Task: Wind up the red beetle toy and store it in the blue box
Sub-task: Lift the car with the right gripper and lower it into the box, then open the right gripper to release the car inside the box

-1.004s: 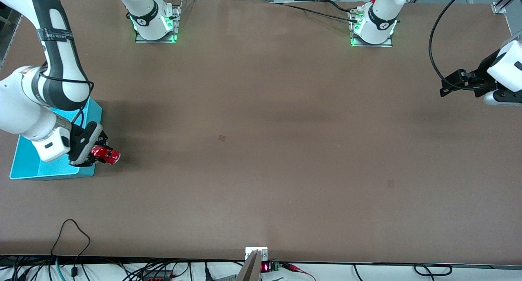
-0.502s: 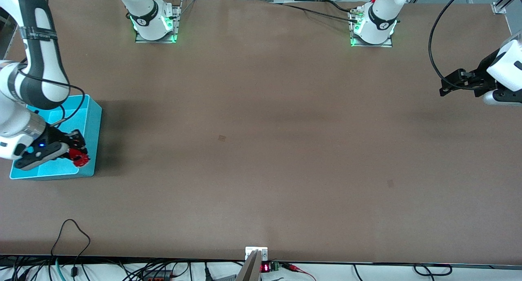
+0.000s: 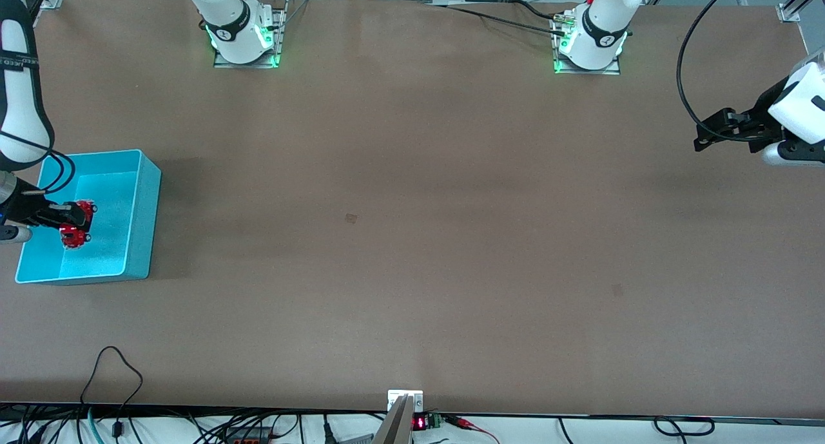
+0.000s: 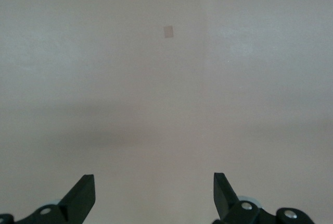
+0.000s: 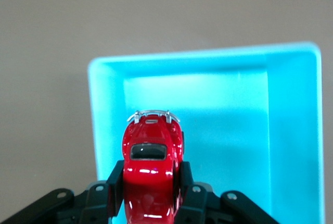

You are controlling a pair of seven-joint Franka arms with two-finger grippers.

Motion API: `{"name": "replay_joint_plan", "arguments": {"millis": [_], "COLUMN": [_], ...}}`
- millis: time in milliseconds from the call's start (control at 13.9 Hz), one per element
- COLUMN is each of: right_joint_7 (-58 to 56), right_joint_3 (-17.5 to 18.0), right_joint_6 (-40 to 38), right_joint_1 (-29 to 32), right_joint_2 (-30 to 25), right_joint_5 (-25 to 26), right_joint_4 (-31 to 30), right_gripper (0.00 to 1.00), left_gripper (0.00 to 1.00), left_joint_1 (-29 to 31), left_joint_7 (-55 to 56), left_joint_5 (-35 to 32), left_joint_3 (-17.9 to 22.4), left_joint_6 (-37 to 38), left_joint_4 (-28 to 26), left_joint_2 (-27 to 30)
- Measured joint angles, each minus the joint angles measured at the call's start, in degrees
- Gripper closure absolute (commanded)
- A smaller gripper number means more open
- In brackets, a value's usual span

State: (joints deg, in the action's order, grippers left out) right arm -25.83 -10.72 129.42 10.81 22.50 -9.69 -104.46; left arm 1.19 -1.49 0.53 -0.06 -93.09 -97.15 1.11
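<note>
The right gripper (image 3: 69, 223) is hanging over the open interior of the light blue rectangular plastic box (image 3: 143, 193), which is sitting at the right arm's end of the brown tabletop (image 3: 412, 238). Its jaws are clamping the sides of the tiny glossy red beetle-shaped toy car (image 5: 151, 164); the toy is being held in the air above the box floor, not resting on it. Whether the toy is wound cannot be confirmed. Transport appears complete; release into the box is outstanding. The left gripper (image 4: 154, 195) is waiting over bare tabletop at the left arm's end, its jaws standing wide apart and holding nothing.
</note>
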Motion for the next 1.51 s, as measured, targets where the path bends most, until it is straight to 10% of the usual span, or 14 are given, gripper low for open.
{"name": "replay_joint_plan", "arguments": {"millis": [1004,1219,1290,1362,1505], "right_joint_7": [2.25,2.17,2.09,1.87,0.8], "right_joint_3": [-0.03,0.01,0.01,0.0,-0.01], "right_joint_6": [7.15,9.35,9.35,9.32,9.3], "right_joint_1": [1.96,2.37,2.39,2.46,2.59], "right_joint_2": [10.29,12.19,12.22,12.27,12.31], "right_joint_5": [0.0,-0.56,-0.71,-1.21,-2.54], "right_joint_4": [-2.0,-1.85,-1.85,-1.87,-1.78], "right_gripper": [0.7,0.47,0.13,0.0,0.0], "left_gripper": [0.0,0.0,0.0,0.0,0.0], "left_joint_1": [0.05,0.05,0.05,0.05,0.05], "left_joint_7": [0.0,0.0,0.0,0.0,0.0], "left_joint_5": [0.0,0.0,0.0,0.0,0.0], "left_joint_3": [0.04,0.03,0.04,0.03,0.03], "left_joint_6": [0.87,1.24,1.41,1.56,1.74], "left_joint_4": [0.04,0.04,0.04,0.04,0.04], "left_joint_2": [0.0,0.0,0.0,0.0,0.0]}}
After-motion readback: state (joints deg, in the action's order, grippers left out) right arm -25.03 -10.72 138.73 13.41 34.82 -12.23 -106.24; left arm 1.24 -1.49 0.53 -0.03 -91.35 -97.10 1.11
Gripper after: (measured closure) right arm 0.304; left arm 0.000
